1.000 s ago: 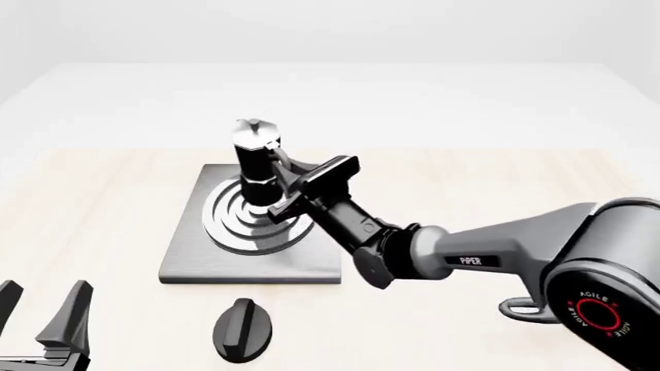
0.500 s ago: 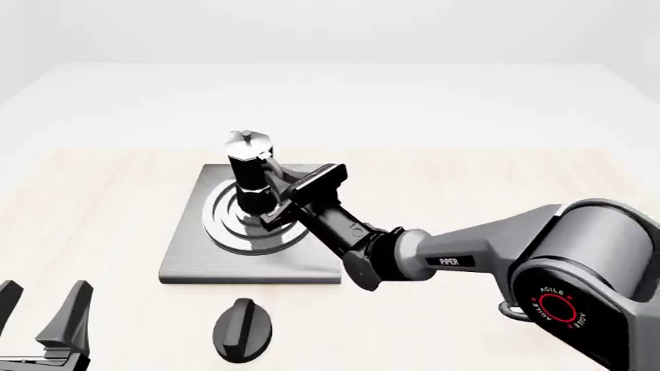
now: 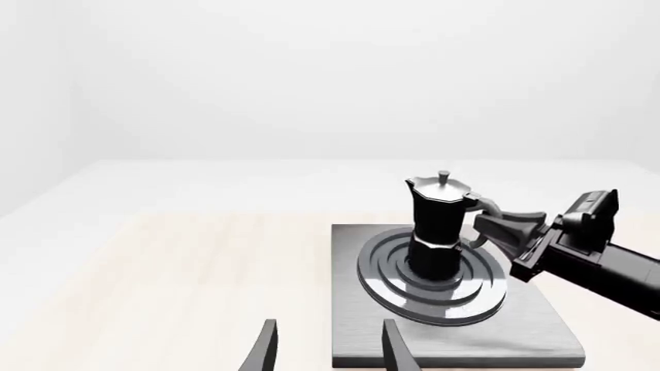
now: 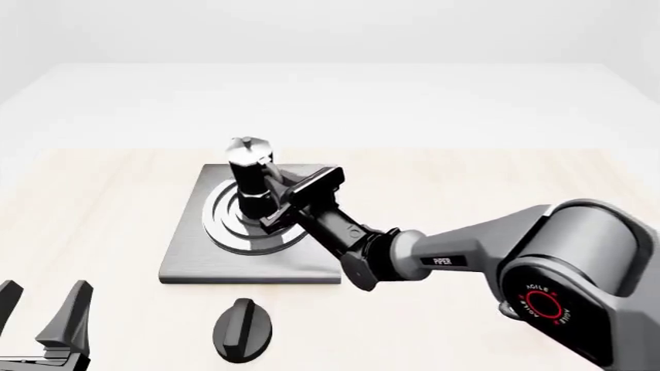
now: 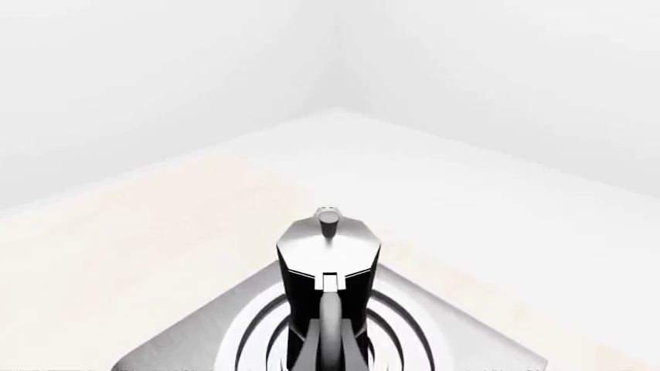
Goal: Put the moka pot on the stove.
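**Currently: moka pot at the burner, release pending**

Item 1, moka pot [image 4: 250, 176]: upright over the ring burner [image 3: 433, 277] of the stove [image 4: 196, 251]. From the left wrist view its base looks to be on the rings, near their centre; a thin gap cannot be ruled out.

Item 2, right gripper [image 4: 277, 191]: closed on the moka pot's side handle, with the pot body just beyond the fingertips. The right wrist view shows the handle running straight out from between the fingers to the pot, lid knob on top.

Item 3, left gripper [image 4: 42, 313]: fingers spread apart, nothing between them, well apart from the stove.

Item 4, black knob [image 4: 243, 330]: lying on the table just short of the stove, nearer the left fingers than the right.

Handling note, as a judgement: the step is setting down and letting go. Confirm full contact before opening; open the fingers evenly so the handle is not nudged sideways; back out along the handle's line, as the tall narrow body would probably tip easily.
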